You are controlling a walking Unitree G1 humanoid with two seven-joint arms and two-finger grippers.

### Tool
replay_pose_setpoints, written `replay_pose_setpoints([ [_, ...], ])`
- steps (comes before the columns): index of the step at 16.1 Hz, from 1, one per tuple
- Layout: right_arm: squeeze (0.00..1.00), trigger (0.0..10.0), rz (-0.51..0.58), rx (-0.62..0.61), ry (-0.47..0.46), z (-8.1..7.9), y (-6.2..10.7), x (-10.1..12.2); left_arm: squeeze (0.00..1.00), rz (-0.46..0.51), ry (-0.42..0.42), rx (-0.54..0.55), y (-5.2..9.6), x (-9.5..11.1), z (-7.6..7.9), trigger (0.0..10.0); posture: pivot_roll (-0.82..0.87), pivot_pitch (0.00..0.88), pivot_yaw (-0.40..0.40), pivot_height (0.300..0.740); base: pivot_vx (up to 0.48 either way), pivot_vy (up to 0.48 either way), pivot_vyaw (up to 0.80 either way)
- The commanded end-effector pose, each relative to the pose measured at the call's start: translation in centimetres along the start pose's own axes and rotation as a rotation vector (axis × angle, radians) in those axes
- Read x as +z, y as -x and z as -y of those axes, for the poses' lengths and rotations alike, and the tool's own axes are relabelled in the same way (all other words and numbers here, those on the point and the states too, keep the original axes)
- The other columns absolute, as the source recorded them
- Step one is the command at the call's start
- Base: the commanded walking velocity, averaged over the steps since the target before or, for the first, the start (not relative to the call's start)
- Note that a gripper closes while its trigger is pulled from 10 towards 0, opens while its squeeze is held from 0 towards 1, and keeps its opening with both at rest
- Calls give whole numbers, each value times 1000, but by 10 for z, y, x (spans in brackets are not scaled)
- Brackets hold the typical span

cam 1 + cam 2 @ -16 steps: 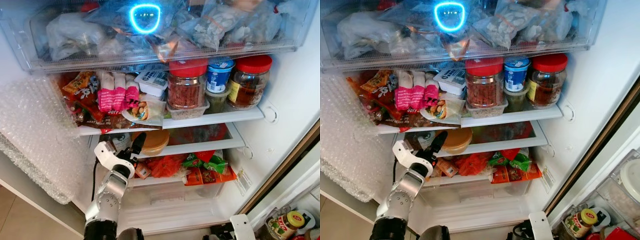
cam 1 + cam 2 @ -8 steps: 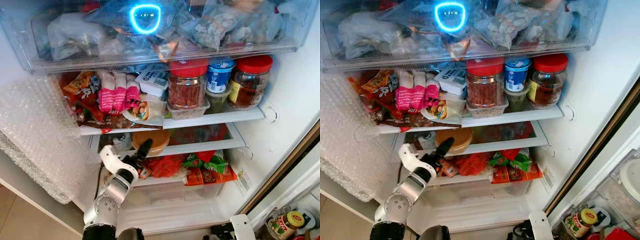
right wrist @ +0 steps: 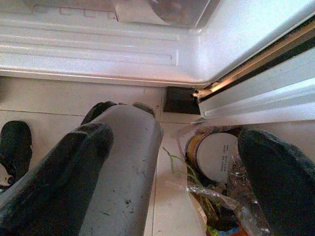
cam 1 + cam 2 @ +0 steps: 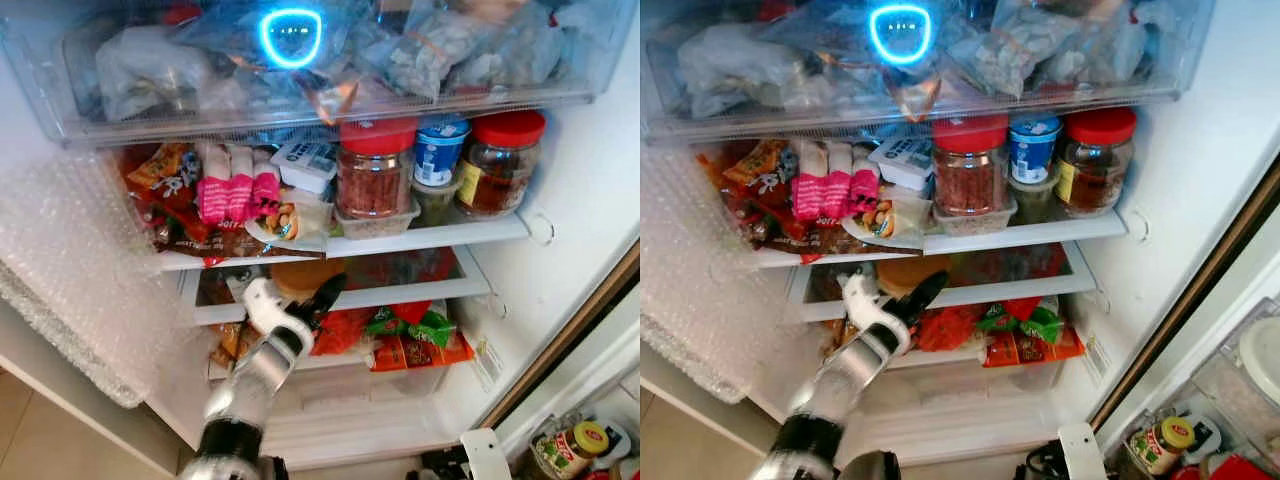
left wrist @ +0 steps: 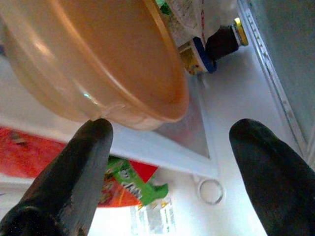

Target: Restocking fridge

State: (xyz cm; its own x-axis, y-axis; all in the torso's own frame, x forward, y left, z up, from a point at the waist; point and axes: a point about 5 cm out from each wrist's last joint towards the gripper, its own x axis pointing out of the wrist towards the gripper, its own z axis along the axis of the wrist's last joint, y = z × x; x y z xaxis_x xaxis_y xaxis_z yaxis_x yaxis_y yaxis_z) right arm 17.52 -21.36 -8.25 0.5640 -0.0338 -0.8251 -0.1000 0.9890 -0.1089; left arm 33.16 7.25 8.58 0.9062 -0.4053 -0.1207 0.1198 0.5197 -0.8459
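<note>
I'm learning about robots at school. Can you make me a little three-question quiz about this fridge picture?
1. True or false: the left gripper has its fingers open.
2. What colour are the lids of the two big jars on the upper shelf?
A) green B) red C) yellow
3. Fill in: in the left wrist view, the fingers point at an orange ____ on a glass shelf.

Key:
1. True, there is a wide gap between them.
2. B, red.
3. Bowl.
</note>
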Motion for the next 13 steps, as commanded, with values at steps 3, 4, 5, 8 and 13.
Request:
replay_pose_setpoints([
  [3, 0, 10000, -55, 8, -12, -4, 2, -15, 0, 19, -27, 23, -13, 0, 0, 10000, -131, 0, 47, 630, 0, 0, 0],
  [4, 0, 10000, -56, 9, -12, -4, 2, -16, 0, 27, -19, 29, -15, 2, 0, 10000, -131, 0, 47, 630, 0, 0, 0],
  [5, 0, 10000, -56, 10, -12, -4, 2, -16, 0, 25, -30, 25, -16, 2, 0, 10000, -131, 0, 47, 630, 0, 0, 0],
  [8, 0, 10000, -58, 11, -11, -5, 2, -15, 0, 7, -71, -5, -12, -1, -2, 10000, -115, 0, 47, 630, 0, 0, 0],
  [13, 0, 10000, -54, 18, -6, -5, 1, -12, 0, -91, -312, -100, 2, -7, -3, 10000, -100, 0, 52, 630, 0, 0, 0],
])
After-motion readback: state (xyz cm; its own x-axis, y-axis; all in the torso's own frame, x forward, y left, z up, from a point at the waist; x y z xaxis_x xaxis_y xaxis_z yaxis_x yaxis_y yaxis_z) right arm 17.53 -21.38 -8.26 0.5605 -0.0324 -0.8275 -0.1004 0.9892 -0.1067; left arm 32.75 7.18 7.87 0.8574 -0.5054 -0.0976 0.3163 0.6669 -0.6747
